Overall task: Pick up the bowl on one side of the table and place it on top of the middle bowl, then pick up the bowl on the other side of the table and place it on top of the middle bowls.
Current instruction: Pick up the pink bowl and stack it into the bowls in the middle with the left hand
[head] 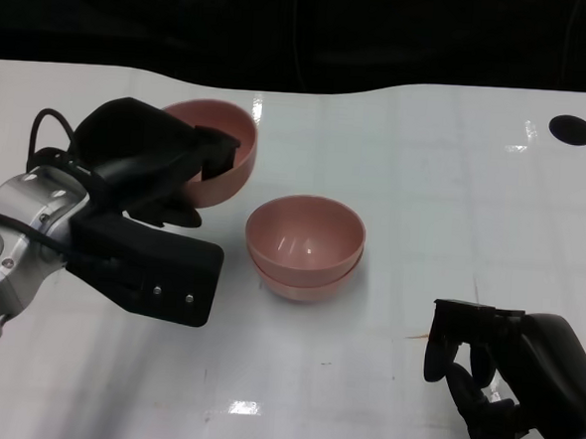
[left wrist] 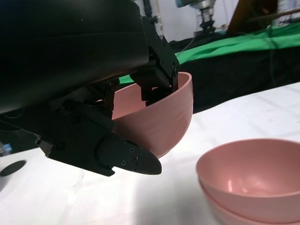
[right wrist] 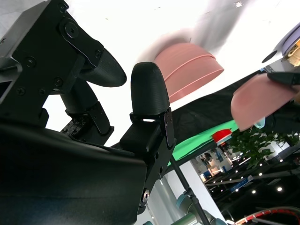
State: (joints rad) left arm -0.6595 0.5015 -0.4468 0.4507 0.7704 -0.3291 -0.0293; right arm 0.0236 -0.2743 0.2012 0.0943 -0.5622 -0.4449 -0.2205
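Currently, on the left, our left hand (head: 161, 187) grips a pink bowl (head: 222, 155), fingers hooked over its rim and thumb under its wall; the left wrist view shows the bowl lifted off the white table (head: 425, 168) and tilted. From that bowl, the middle stack (head: 304, 245) of two nested pink bowls lies toward four o'clock, near but apart, so we judge the carry must run that way. Farther right, our right hand (head: 507, 377) rests low, fingers loosely curled, holding nothing.
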